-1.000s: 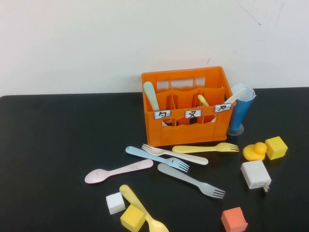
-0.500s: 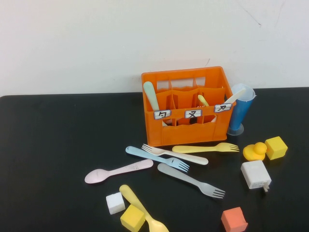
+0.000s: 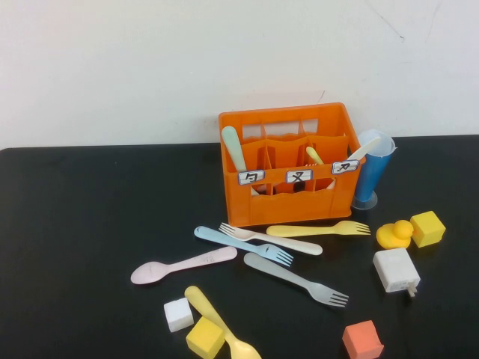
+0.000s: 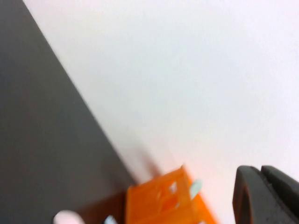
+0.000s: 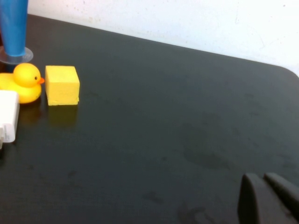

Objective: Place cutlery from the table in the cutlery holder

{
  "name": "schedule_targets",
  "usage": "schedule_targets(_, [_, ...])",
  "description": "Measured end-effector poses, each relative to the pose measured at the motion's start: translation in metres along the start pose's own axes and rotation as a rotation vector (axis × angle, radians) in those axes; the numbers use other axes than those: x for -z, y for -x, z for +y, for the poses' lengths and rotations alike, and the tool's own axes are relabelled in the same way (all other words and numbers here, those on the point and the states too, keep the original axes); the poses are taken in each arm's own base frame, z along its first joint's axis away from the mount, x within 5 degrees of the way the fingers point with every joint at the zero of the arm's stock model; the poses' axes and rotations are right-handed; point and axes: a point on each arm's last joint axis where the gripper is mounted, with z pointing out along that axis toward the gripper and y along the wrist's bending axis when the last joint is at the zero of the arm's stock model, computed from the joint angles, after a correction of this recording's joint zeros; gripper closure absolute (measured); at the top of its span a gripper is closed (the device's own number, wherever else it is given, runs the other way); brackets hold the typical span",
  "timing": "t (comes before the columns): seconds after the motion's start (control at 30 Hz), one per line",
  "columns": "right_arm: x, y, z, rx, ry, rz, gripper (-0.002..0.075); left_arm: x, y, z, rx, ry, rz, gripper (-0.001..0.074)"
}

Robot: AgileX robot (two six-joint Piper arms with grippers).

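We are keeping the left end effector [image 4: 267, 196] closed on nothing, raised off the tabletop [image 3: 75, 224]. The right end effector [image 5: 268, 198] is hovering with fingers together, empty. The pink spoon [image 3: 182, 265] and grey fork [image 3: 296, 279] are lying before the orange cutlery holder [image 3: 288, 168].
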Motion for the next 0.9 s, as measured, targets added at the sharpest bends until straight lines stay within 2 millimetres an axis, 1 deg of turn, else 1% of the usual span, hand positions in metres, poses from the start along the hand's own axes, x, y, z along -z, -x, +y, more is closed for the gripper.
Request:
schedule_targets(0.1, [0.0, 0.0, 0.0, 0.0, 0.0, 0.0, 0.0729, 0.001, -0.007, -0.002, -0.123, 0.016, 0.093, 0.0736])
schedule_targets(0.17, [0.0, 0.0, 0.0, 0.0, 0.0, 0.0, 0.0729, 0.004, -0.009, -0.016, -0.28, -0.018, 0.169, 0.0736])
schedule_targets(0.27, [0.0, 0.0, 0.0, 0.0, 0.0, 0.0, 0.0729, 0.012, -0.006, -0.044, -0.491, -0.106, 0.203, 0.0736])
schedule_targets(0.37, [0.0, 0.0, 0.0, 0.0, 0.0, 0.0, 0.0729, 0.018, -0.001, -0.069, -0.634, -0.165, 0.218, 0.0736])
schedule_targets(0.43, [0.0, 0.0, 0.0, 0.0, 0.0, 0.0, 0.0729, 0.019, 0.0, -0.077, -0.689, -0.175, 0.242, 0.0736])
schedule_targets(0.53, [0.0, 0.0, 0.0, 0.0, 0.0, 0.0, 0.0729, 0.017, -0.001, -0.082, -0.752, -0.159, 0.298, 0.0736])
schedule_targets(0.63, [0.0, 0.0, 0.0, 0.0, 0.0, 0.0, 0.0729, 0.015, -0.002, -0.082, -0.802, -0.128, 0.347, 0.0736])
schedule_targets(0.67, [0.0, 0.0, 0.0, 0.0, 0.0, 0.0, 0.0729, 0.011, -0.002, -0.079, -0.863, -0.078, 0.4, 0.0736])
schedule_targets(0.8, [0.0, 0.0, 0.0, 0.0, 0.0, 0.0, 0.0729, 0.003, 0.0, -0.076, -0.97, 0.027, 0.508, 0.0736])
schedule_targets(0.9, [0.0, 0.0, 0.0, 0.0, 0.0, 0.0, 0.0729, -0.002, 0.005, -0.082, -1.027, 0.063, 0.552, 0.0736])
